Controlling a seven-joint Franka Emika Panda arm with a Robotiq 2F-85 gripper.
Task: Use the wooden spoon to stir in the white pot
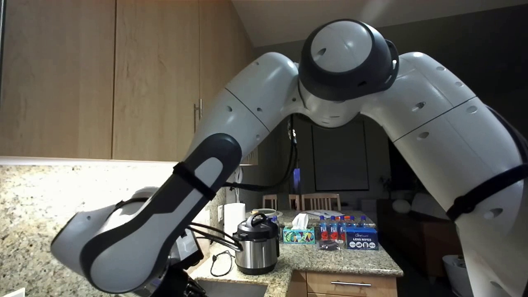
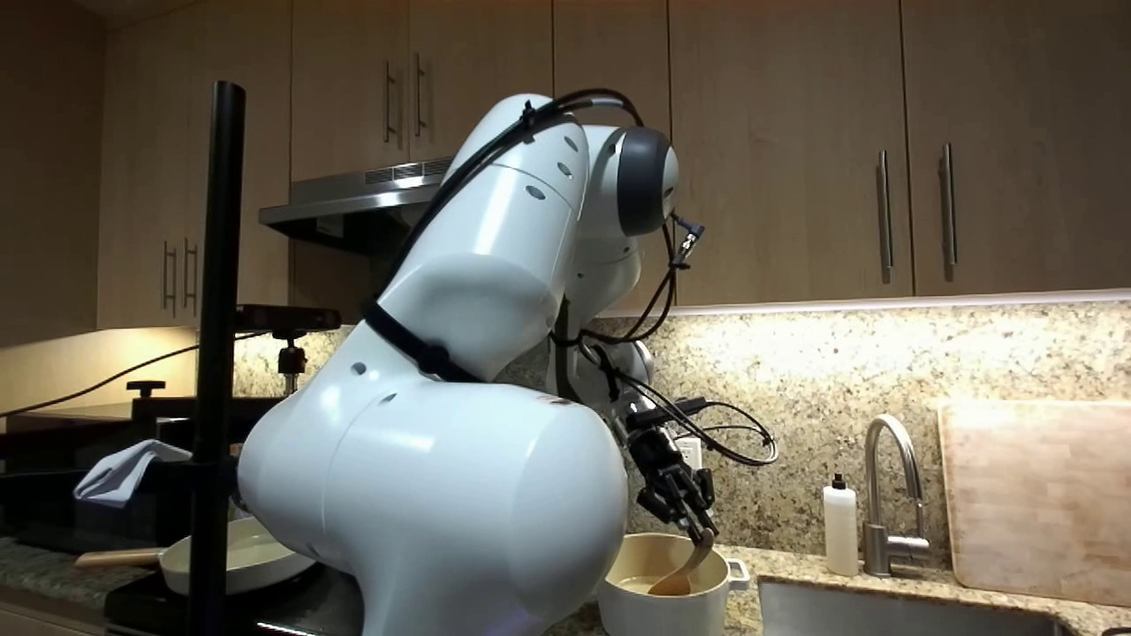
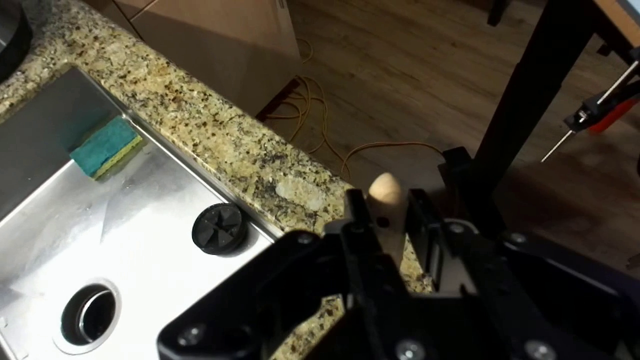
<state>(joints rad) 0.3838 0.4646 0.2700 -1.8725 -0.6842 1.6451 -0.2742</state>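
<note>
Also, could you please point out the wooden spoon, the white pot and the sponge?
Wooden spoon [image 2: 678,581], in an exterior view: the bowl.
White pot [image 2: 663,617], in an exterior view: outer wall.
Sponge [image 3: 105,145], wrist view: teal side.

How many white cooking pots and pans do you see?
2. In an exterior view, the white pot stands beside the sink, and the white pan is farther left in the picture, partly hidden by a black pole. Others may be hidden.

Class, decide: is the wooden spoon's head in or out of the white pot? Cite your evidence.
In: an exterior view shows the wooden spoon slanting down inside the rim of the white pot, handle in the gripper.
</note>
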